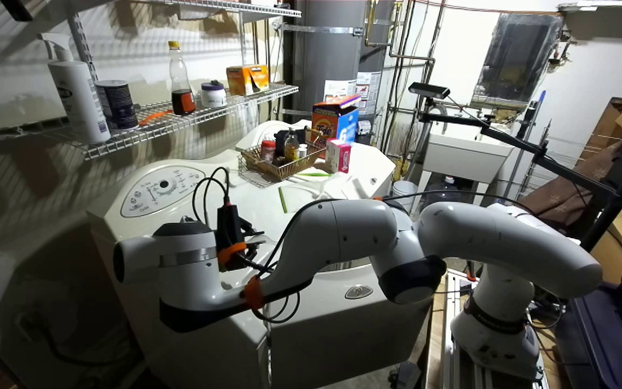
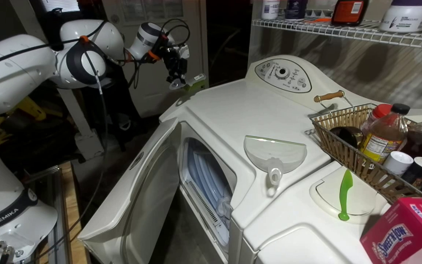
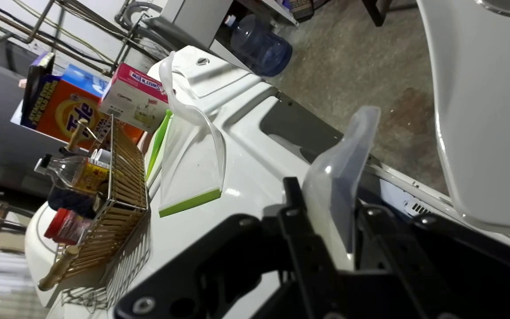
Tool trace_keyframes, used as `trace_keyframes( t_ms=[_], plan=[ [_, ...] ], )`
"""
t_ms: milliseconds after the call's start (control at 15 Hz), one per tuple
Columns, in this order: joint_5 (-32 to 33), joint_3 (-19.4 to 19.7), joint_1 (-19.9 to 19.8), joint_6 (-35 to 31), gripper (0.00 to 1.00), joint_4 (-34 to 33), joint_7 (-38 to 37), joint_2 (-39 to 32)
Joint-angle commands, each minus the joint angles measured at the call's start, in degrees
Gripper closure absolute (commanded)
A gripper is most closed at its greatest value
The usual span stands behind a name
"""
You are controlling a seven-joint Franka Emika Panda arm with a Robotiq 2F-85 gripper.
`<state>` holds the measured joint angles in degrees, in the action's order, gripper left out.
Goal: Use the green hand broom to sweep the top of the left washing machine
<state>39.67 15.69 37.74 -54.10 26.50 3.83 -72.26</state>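
Currently, the gripper (image 3: 331,199) is clamped on the green hand broom (image 2: 196,86): the translucent part of the broom sits between the two fingers (image 3: 301,239). In an exterior view, the broom is positioned at the edge of the left washing machine (image 2: 225,110), at the end facing away from the other white machine (image 2: 295,249). Its green part lies below its translucent part. Contact between the broom and the machine top cannot be determined.

Top surface, left washing machine: a translucent dustpan (image 2: 275,152) with a green lip rests near the seam with the other white machine, its handle directed toward that machine. A control panel (image 2: 283,81) with a round dial (image 2: 282,71) rises along the rear. The front door (image 2: 145,198) stands open.

Adjacent items: a basket (image 2: 354,163) of bottles (image 2: 385,135) stands near the dustpan, toward the rear. A green utensil (image 2: 345,194) lies on the other white machine, near the basket and a pink carton (image 2: 398,234). In an exterior view, a Tide box (image 1: 324,121) stands behind the carton. A wall-mounted wire shelf (image 1: 154,131) supports a spray bottle (image 1: 76,97) and further containers (image 1: 118,105). The arm (image 1: 338,229) extends across the foreground of the same view.
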Motion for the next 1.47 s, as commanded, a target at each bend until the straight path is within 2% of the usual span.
trace_keyframes(
  t_ms=[0, 200, 667, 1000, 1333, 1400],
  plan=[
    [0.4, -0.8, -0.6, 1.2, 0.95, -0.4, -2.0, -1.0],
    [-0.1, -1.5, -1.4, 1.9, 0.95, -2.7, -1.5, -3.5],
    [0.3, -2.6, -1.5, -2.0, 0.95, -2.0, 0.6, -4.6],
    [1.4, -0.9, -2.4, 2.0, 0.95, -1.4, -0.2, -5.0],
    [2.8, 1.0, -4.0, 8.8, 0.95, -1.2, -1.9, -6.1],
    [-0.7, 3.8, -3.2, 5.9, 0.95, 6.3, -3.9, -2.5]
  ],
)
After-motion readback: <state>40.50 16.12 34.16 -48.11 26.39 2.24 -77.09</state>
